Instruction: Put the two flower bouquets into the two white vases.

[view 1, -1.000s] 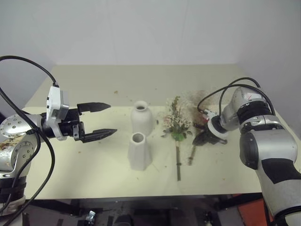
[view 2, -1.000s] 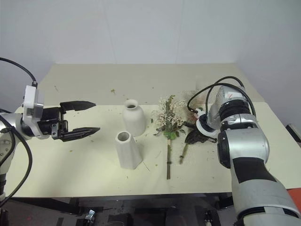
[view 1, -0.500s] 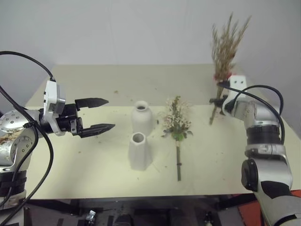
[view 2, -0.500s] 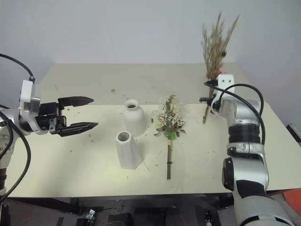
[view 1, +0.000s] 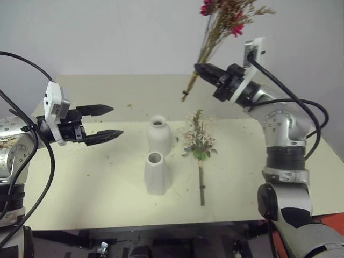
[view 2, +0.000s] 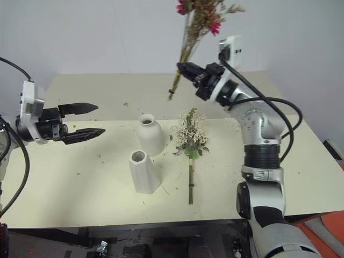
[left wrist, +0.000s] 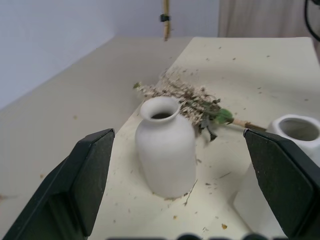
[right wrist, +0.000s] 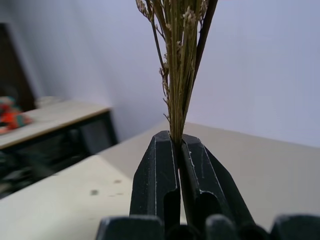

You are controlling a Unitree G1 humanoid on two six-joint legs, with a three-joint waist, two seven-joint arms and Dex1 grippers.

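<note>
**Cream tabletop: dry sprigs held aloft, 2 vases unfilled**

Cream tabletop against a pale wall forms the setting. The right gripper is clamped tight on the stems of the dry tan sprig bouquet, which is held high above the far side of the table, tilted, with red blooms at the top and stem ends hanging below the fingers. The left gripper is held spread wide and empty, level, aimed toward the 2 vases. The bottle-shaped vase is seen just behind the cone-shaped vase, both upright. The cream-white bouquet lies flat just right of the vases, its stem pointing toward the near edge.
</note>
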